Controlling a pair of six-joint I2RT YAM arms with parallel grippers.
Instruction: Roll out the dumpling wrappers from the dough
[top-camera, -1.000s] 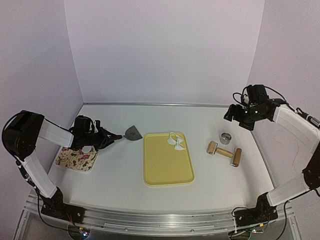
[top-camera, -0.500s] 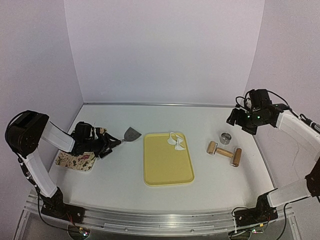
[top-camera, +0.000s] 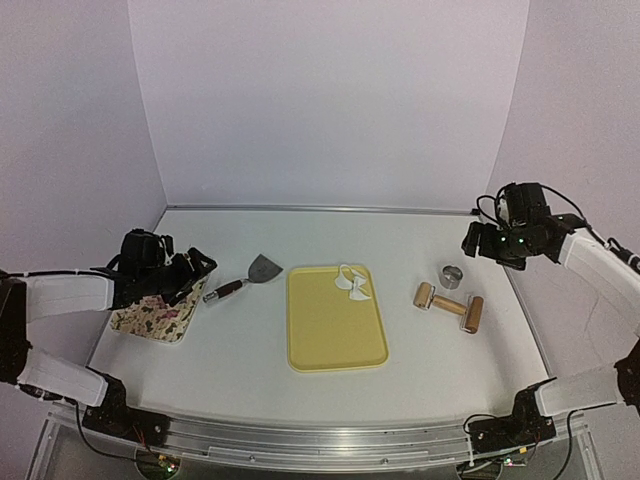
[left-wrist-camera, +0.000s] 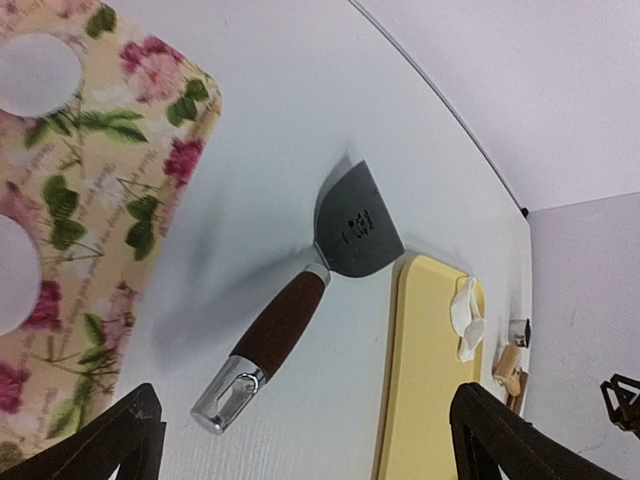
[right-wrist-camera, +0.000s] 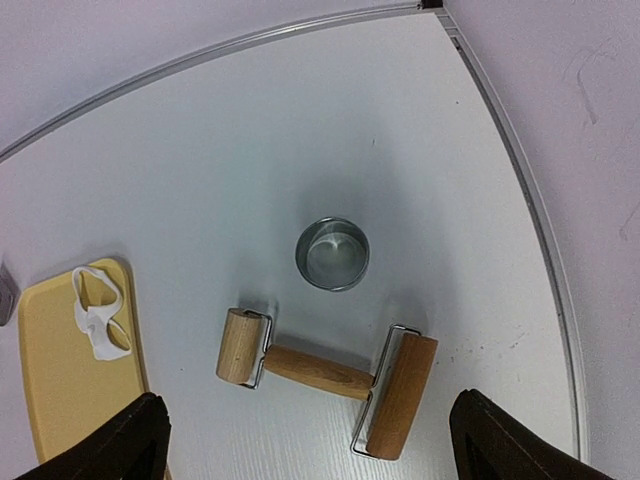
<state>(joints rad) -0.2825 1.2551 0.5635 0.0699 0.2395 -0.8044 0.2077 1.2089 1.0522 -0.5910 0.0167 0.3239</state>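
Two dumpling wrappers (left-wrist-camera: 38, 75) (left-wrist-camera: 10, 275), flat white discs, lie on a floral plate (left-wrist-camera: 150, 170) in the left wrist view. My left gripper (top-camera: 192, 276) (left-wrist-camera: 310, 440) hovers open over the plate's right edge. The scraper (top-camera: 245, 280) (left-wrist-camera: 280, 325) lies free on the table just ahead of its fingers. A torn scrap of dough (top-camera: 352, 283) (right-wrist-camera: 100, 320) sits at the far end of the yellow tray (top-camera: 335, 340). My right gripper (top-camera: 478, 243) (right-wrist-camera: 310, 450) is open above the wooden roller (top-camera: 450, 306) (right-wrist-camera: 325, 372) and the metal ring cutter (top-camera: 452, 275) (right-wrist-camera: 332, 254).
The floral plate (top-camera: 150, 315) lies at the table's left edge, partly under my left arm. The side walls stand close to both arms. A raised rim runs along the table's far and right edges.
My left gripper opened, let go of the scraper's handle and drew back left over the floral plate. The scraper now lies on the table. My right gripper shifted slightly right.
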